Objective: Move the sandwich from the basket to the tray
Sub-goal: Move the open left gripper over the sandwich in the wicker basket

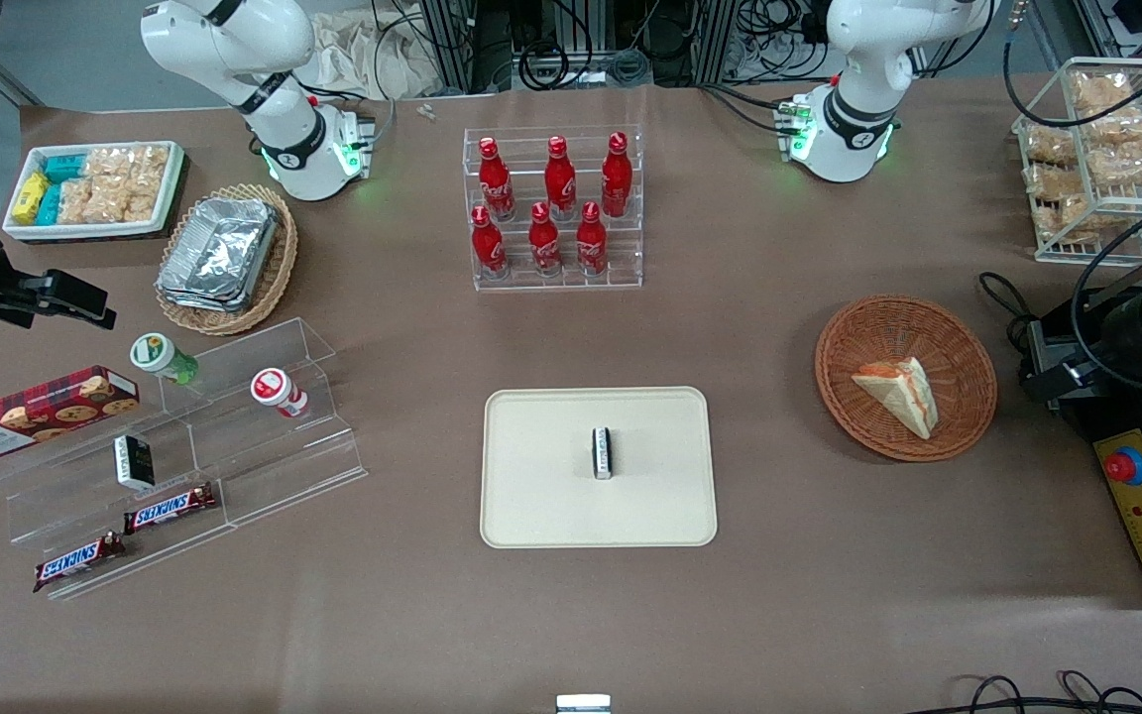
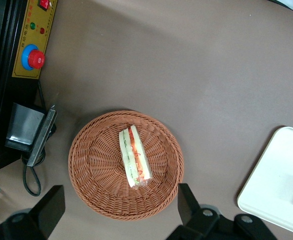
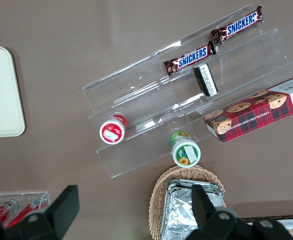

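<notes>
The word SNICKERS can be read on two bars (image 1: 171, 508) laid on the lowest step of a clear stepped stand (image 1: 234, 436), where a small dark packet (image 1: 134, 462), a red-capped cup (image 1: 279, 391) and a green-capped cup (image 1: 164, 358) are also kept, one of each; a red box of chocolate-chip cookies (image 1: 36, 413) is seen beside them, its writing too small to be read. Six red bottles (image 1: 551, 203) with white script are held in a clear rack in two rows of three. One sandwich (image 2: 134, 155) is seen lying in the reddish-brown basket (image 2: 89, 165), toward the working arm's end of the table, its orange-red and green filling turned upward. The gripper (image 2: 121, 212) is held above the basket with its two fingers (image 2: 51, 205) spread wide apart, nothing being gripped and the sandwich left untouched. The cream tray (image 1: 541, 516) lies well apart from the basket, with one small dark packet (image 1: 603, 452) standing near its middle. An emergency-stop box with a red button (image 2: 35, 58) is mounted beside the basket.
</notes>
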You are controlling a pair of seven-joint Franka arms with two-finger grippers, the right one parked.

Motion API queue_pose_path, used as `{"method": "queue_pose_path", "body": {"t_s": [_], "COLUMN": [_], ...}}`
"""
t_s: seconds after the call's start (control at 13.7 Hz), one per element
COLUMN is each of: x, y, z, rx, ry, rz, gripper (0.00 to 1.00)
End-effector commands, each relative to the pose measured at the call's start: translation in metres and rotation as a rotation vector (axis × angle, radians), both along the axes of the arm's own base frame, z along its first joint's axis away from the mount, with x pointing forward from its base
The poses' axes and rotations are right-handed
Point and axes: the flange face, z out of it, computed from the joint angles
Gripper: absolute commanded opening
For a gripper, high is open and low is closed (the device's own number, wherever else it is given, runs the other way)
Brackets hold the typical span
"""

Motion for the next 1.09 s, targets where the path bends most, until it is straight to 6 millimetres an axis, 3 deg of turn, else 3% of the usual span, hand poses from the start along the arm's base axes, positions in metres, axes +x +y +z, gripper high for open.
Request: {"method": "queue_pose_path", "body": {"t_s": [0.0,0.22,0.8,1.02], "x": [-0.007,-0.007,-0.045,-0.074], "y": [-0.006,-0.012,-0.003,-0.007], "z": [-0.001,-0.015,-0.127,-0.165], "rx": [0.017,0.004,-0.028,-0.018], "ry": [-0.013,0.010,0.034,0.006], "rz": [0.069,0.185,0.416,0.443], "gripper": [1.00,1.00,0.95,0.97]}}
